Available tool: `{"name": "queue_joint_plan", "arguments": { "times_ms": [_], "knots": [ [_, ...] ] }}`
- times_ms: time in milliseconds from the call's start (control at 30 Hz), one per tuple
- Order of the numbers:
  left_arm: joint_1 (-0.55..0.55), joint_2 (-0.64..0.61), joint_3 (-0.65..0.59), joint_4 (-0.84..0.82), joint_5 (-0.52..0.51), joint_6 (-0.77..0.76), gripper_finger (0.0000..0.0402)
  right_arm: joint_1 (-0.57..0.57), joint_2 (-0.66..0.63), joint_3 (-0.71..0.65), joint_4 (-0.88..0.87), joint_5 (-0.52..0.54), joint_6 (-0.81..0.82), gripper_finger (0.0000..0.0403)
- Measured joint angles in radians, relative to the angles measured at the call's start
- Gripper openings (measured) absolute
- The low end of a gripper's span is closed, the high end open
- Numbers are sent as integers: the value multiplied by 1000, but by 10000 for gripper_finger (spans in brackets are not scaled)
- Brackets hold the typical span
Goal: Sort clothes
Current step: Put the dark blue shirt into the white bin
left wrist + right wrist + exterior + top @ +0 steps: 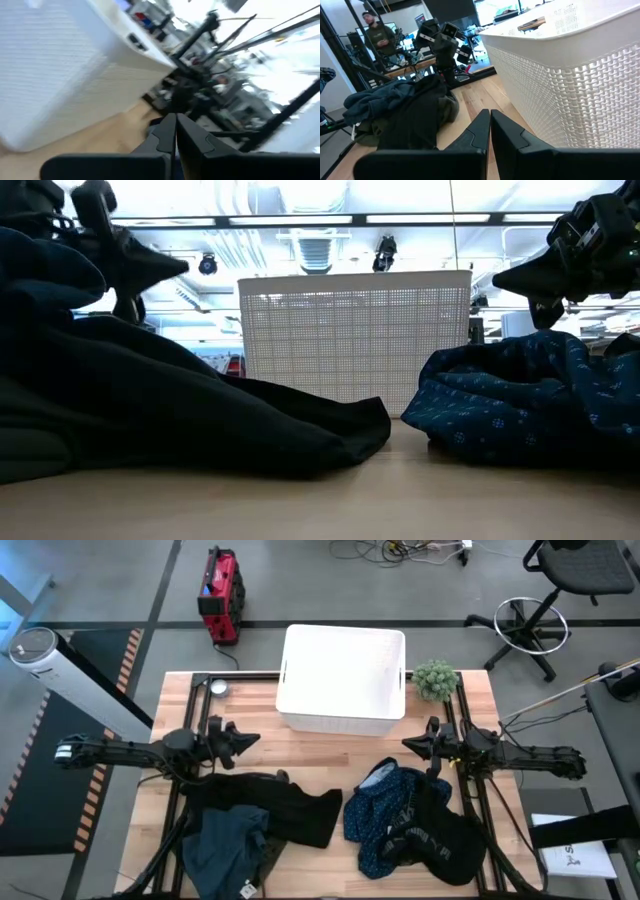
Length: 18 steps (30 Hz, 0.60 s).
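Note:
A pile of clothes lies on the table's near left: a black garment [285, 808] over a blue-grey piece [225, 850] and an olive piece [268, 858]. A navy patterned piece with light blue lining [385, 815] lies near right, a black piece [445, 840] on it. My left gripper [255, 740] is shut and empty, raised above the table left of the white basket [342, 680]. My right gripper [407, 743] is shut and empty, raised to the basket's right. Both point toward the table's middle.
The white lattice basket stands upright at the table's far middle, also seen in the low view [355, 340]. A small green plant [436, 679] stands at its right. A round metal piece [218, 688] lies at far left. A person [377, 35] stands beyond the table.

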Motion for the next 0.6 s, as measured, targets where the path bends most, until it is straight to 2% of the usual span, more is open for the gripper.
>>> {"name": "queue_joint_plan", "arguments": {
  "times_ms": [133, 267, 400, 600],
  "knots": [
    [0, 0, 0, 73, 10, -50, 20, 0, 0, 0, 0, 0, 0, 0],
    [0, 4, 46, 26, -7, -21, 47, 0, 0, 0, 0, 0, 0, 0],
    [0, 42, 169, -157, -25, 29, 72, 0, 0, 0, 0, 0, 0, 0],
    [0, 146, 452, -607, -25, 53, 97, 0, 0, 0, 0, 0, 0, 0]
  ]
}}
